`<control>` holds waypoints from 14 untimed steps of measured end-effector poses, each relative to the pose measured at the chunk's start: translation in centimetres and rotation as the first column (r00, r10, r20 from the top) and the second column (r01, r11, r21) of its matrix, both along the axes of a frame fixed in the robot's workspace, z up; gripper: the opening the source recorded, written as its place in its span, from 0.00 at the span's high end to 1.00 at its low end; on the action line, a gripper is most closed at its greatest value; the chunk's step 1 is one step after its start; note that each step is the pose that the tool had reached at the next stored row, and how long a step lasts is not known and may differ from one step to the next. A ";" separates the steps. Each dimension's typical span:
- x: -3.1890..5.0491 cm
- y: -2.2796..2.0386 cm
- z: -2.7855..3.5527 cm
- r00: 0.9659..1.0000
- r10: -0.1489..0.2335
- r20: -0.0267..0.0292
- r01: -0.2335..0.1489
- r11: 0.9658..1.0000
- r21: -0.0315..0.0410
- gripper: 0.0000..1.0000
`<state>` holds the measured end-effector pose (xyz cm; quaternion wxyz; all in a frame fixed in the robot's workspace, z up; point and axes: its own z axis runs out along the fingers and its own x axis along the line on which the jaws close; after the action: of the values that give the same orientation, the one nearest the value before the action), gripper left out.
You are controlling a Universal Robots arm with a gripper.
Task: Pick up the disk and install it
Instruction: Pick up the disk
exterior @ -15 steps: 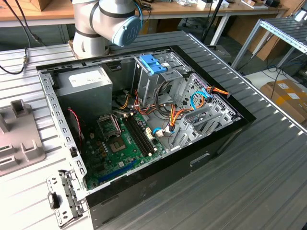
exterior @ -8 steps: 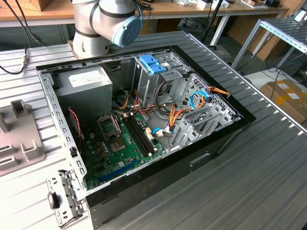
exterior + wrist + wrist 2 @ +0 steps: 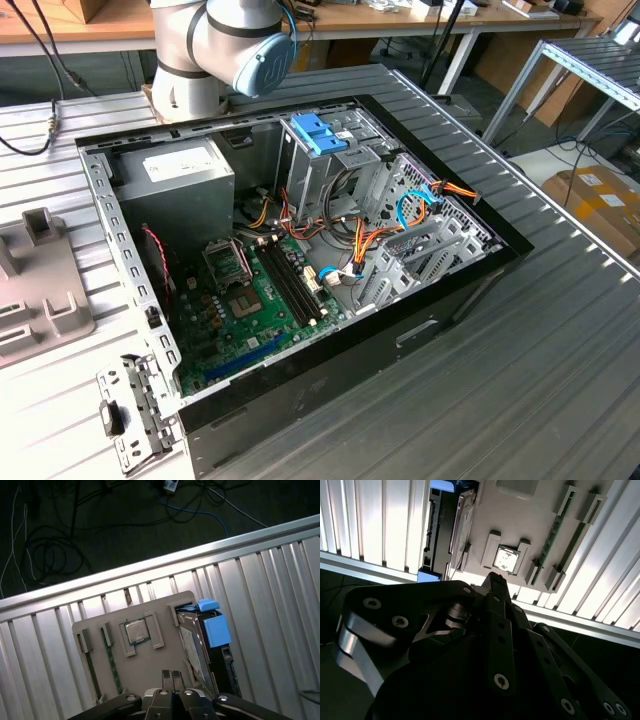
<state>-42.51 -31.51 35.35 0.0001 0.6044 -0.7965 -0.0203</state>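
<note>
Two black fingertips of the gripper stand pressed together with barely a slit between them, and they hold nothing. They hang over a grey fixture plate that lies on a ribbed aluminium table. The disk stands on its edge in a slot of that plate, just to one side of the fingertips and clear of them. Its blue tab sticks out at the end farther from the gripper. Straight ahead of the tips, near the plate's middle, a processor sits in a square holder. Past it, on the side away from the disk, a memory stick lies in a narrow groove. In the second wrist view the gripper points toward the processor, and the disk is off to its side, with a blue rail end showing at the nearer end. In the exterior view the arm's joint rises behind an open computer case whose motherboard lies bare.
</note>
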 end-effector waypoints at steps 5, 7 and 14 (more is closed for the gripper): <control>0.00 0.00 0.00 1.000 0.030 0.000 -0.030 1.000 0.000 0.89; 0.00 0.00 0.00 0.999 0.053 0.000 -0.053 0.999 0.000 0.89; 0.00 0.00 0.00 0.996 0.090 0.000 -0.090 0.996 0.000 0.89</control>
<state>-42.51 -31.51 35.35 0.0010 0.6397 -0.7684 -0.0203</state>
